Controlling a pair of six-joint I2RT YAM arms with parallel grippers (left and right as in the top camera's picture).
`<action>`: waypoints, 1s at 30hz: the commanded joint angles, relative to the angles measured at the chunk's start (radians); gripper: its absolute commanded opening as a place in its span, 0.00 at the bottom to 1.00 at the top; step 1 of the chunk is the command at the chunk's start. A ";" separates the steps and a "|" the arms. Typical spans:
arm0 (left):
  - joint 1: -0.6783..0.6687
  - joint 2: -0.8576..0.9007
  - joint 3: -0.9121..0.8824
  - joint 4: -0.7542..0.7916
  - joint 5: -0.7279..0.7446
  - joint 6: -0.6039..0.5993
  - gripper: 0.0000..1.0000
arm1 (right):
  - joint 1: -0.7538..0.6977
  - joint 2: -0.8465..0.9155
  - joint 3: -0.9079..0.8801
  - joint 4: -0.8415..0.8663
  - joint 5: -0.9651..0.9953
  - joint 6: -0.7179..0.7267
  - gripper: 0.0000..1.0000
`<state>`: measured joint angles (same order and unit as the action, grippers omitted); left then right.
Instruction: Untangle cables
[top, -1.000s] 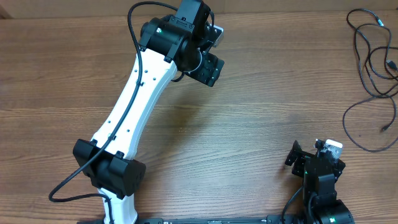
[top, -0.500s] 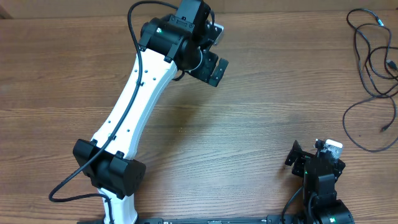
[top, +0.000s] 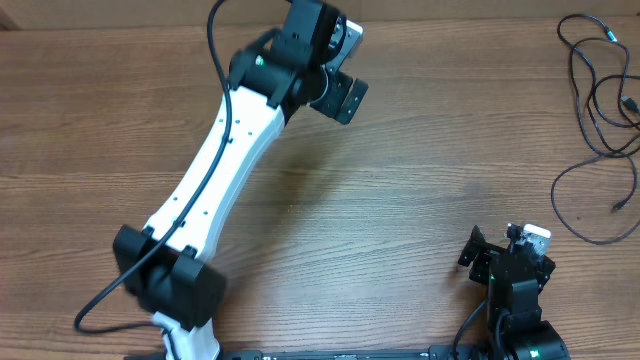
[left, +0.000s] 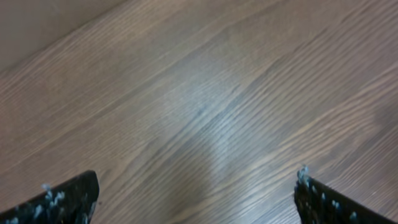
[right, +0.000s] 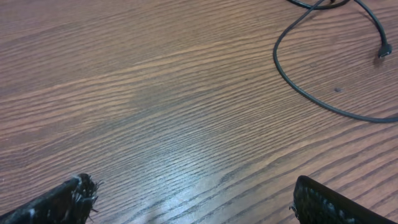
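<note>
Cables (top: 598, 110): we see thin black cords in loose, overlapping loops at about 2 o'clock on the table (top: 420, 190), close to its edge. In the right wrist view one strand (right: 309, 98) curves across at 1 o'clock, and a small plug (right: 384, 54) lies beside it.
Left gripper (top: 340, 92): it sits at about 12 o'clock over bare wood. In its own view the fingers (left: 62, 202) stand wide apart with nothing between them.
Right gripper (top: 505, 250): it is parked at 5 o'clock. Its fingers (right: 56, 202) are spread and empty, and the nearest loop lies near it toward 1 o'clock.
Change: over the last second the left arm has swung a little, its wrist drifting toward 12 o'clock and turning. The right arm and the cords have not moved.
Contact: neither gripper touches a cord, and the left one is well apart from the heap.
Meaning: we judge that the untangling has not begun, since the loops cross one another as they lie. The left arm's small shift brings it no nearer the cords, so we read it as repositioning rather than a reach.
Next need: we judge the right gripper, being nearer, better placed to take a strand. The left would have to cross toward 3 o'clock to help.
</note>
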<state>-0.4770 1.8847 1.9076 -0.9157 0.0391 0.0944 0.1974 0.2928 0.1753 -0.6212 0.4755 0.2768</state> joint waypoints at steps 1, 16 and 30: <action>-0.010 -0.188 -0.247 0.173 -0.028 0.063 1.00 | 0.003 -0.005 -0.005 -0.017 0.002 0.008 1.00; 0.015 -0.932 -1.217 0.608 -0.109 0.081 1.00 | 0.003 -0.005 -0.005 -0.017 0.002 0.008 1.00; 0.256 -1.645 -1.655 0.774 -0.090 0.111 1.00 | 0.004 -0.005 -0.005 -0.017 0.002 0.008 1.00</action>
<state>-0.2577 0.3325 0.3061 -0.1772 -0.0494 0.1883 0.1974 0.2928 0.1757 -0.6220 0.4759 0.2775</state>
